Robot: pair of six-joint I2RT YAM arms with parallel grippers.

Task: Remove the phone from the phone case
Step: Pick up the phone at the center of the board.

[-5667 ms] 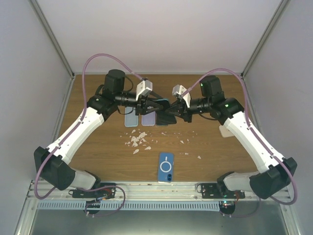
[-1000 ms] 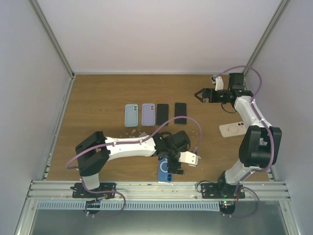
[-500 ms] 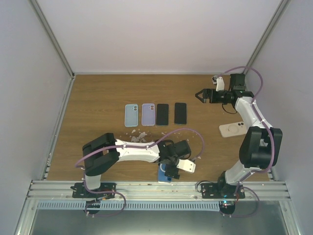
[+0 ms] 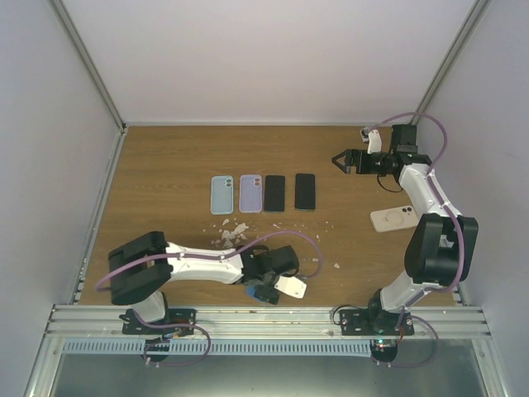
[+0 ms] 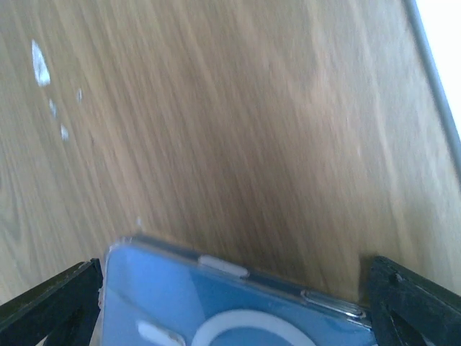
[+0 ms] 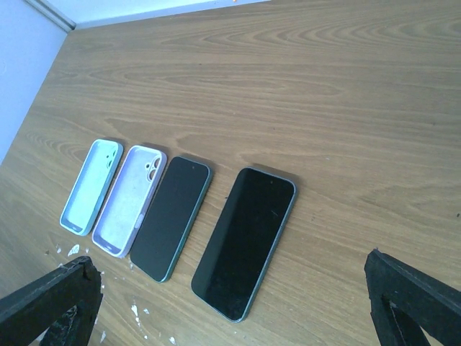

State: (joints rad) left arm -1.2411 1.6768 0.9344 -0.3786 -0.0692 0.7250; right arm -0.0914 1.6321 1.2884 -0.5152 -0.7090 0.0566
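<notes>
A blue phone in a clear phone case (image 5: 216,306) lies back up, its white ring showing, along the bottom of the left wrist view. My left gripper (image 5: 230,303) is open, with one black finger at each side of the phone; whether they touch it I cannot tell. From above, the left gripper (image 4: 266,288) sits low by the table's front edge and only a strip of the blue phone (image 4: 256,292) shows under it. My right gripper (image 4: 337,160) hangs open and empty over the back right of the table, far from the blue phone.
A row lies mid-table: a light blue case (image 4: 221,194), a lilac case (image 4: 250,193) and two bare black phones (image 4: 274,193) (image 4: 305,191). A beige cased phone (image 4: 392,218) lies at the right. White scraps (image 4: 231,234) are scattered near the left arm.
My left arm has folded back to the left along the front edge. The blue phone has shifted left and turned with the gripper. The right arm has hardly moved.
</notes>
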